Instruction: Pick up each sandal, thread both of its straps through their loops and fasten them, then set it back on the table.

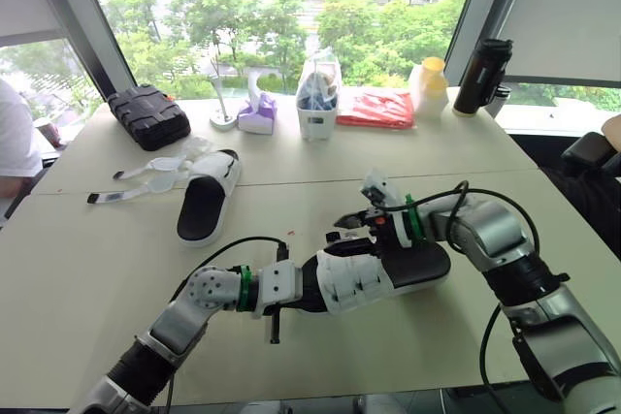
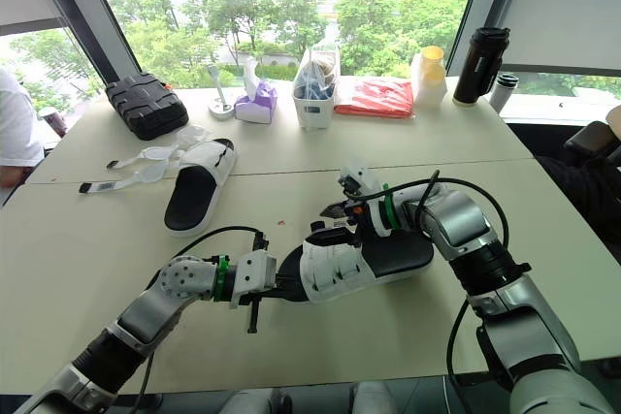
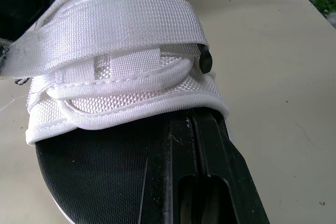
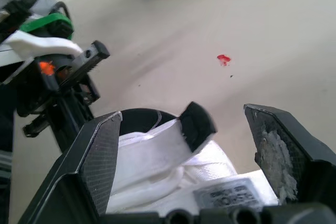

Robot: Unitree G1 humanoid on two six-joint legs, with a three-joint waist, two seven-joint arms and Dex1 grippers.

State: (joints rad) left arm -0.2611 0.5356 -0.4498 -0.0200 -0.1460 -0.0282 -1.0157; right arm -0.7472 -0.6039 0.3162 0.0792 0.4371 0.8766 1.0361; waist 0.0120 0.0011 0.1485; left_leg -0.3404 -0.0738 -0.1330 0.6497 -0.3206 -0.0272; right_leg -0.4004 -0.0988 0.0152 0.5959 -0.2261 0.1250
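Observation:
A black-soled sandal (image 1: 412, 267) with white straps (image 1: 354, 280) lies in the middle of the table, its straps crossed over the front. My left gripper (image 1: 307, 290) is shut at its toe end, with both fingers (image 3: 198, 145) lying together on the footbed and reaching the straps (image 3: 115, 30). Just above the straps hovers my right gripper (image 1: 355, 224), open, its fingers (image 4: 105, 156) on either side of a strap's black tip (image 4: 195, 123). The second sandal (image 1: 208, 197) rests at the left, and its loose white straps (image 1: 146, 177) trail toward the table's left edge.
Along the window side stand a black case (image 1: 147, 115), a purple tissue box (image 1: 257, 115), a white container (image 1: 317, 109), a red packet (image 1: 376, 109), a yellow-capped bottle (image 1: 429, 84) and a black flask (image 1: 482, 75). A person (image 1: 14, 138) sits at the left edge.

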